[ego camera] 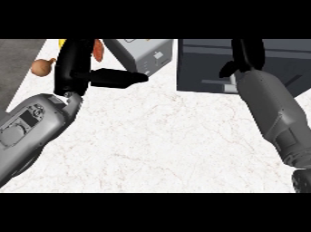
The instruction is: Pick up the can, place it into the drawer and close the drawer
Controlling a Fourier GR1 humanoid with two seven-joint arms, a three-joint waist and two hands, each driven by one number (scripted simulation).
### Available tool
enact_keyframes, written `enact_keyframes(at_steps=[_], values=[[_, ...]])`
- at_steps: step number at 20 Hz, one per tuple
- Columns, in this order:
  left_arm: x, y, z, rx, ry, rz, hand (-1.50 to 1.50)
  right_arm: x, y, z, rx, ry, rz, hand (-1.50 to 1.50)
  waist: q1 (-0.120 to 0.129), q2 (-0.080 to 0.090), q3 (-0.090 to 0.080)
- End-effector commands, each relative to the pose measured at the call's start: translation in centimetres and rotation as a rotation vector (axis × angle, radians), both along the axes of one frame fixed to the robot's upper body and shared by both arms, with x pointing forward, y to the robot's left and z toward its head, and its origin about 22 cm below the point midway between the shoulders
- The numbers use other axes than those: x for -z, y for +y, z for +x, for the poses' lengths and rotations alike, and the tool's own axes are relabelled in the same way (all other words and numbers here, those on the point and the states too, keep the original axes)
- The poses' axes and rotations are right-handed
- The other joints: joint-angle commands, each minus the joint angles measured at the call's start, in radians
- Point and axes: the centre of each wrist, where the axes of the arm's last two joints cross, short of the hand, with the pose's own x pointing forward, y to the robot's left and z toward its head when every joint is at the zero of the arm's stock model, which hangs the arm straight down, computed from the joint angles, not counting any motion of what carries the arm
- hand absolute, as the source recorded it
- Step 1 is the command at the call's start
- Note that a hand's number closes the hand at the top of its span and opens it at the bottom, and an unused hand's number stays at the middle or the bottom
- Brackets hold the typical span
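A speck of yellow is at most all I can see of the can (99,50). From the head view it sits at the far left of the counter (157,136), mostly hidden behind the left hand (74,68). A separate orange-red oval thing peeks out on the hand's right and the yellow on its left. I can't make out its shape or label.

That hand stands over it with its fingers straight and pressed together, running up out of the top of the view. Its thumb (121,78) juts out sideways to the right, touching nothing. I can't tell whether the palm touches the can.

A tan pear-shaped thing (42,66) lies just left of the hand, and a light grey box (148,52) stands just to its right.

Over on the right is the dark grey drawer (205,59). The right hand (248,54) reaches over it, fingers straight and together, thumb slightly apart. Whether the drawer stands open I can't tell.
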Motion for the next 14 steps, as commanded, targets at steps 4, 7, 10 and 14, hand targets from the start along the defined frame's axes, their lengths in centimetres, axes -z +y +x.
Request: enact_keyframes(at_steps=[4,7,10,14], values=[[0.7,1.3,-0.4,-0.024,0.009,-0.006,-1.50,-2.5,5.1,0.9,-0.102,-0.089,0.354,-1.50,0.018,-0.005,0.000],[1.6,1.5,-0.5,-0.042,0.019,-0.005,-1.50,-3.1,4.9,1.0,-0.146,-0.107,0.455,-1.50,-0.005,-0.009,-0.001],[1.4,2.2,-0.5,-0.048,0.008,-0.015,-1.50,-3.8,5.5,1.3,-0.167,-0.096,0.606,-1.50,-0.010,-0.012,-0.002],[1.4,2.0,-1.0,-0.044,-0.003,-0.018,-1.50,-4.3,5.1,1.5,-0.183,-0.083,0.734,-1.50,-0.015,-0.012,-0.003]])
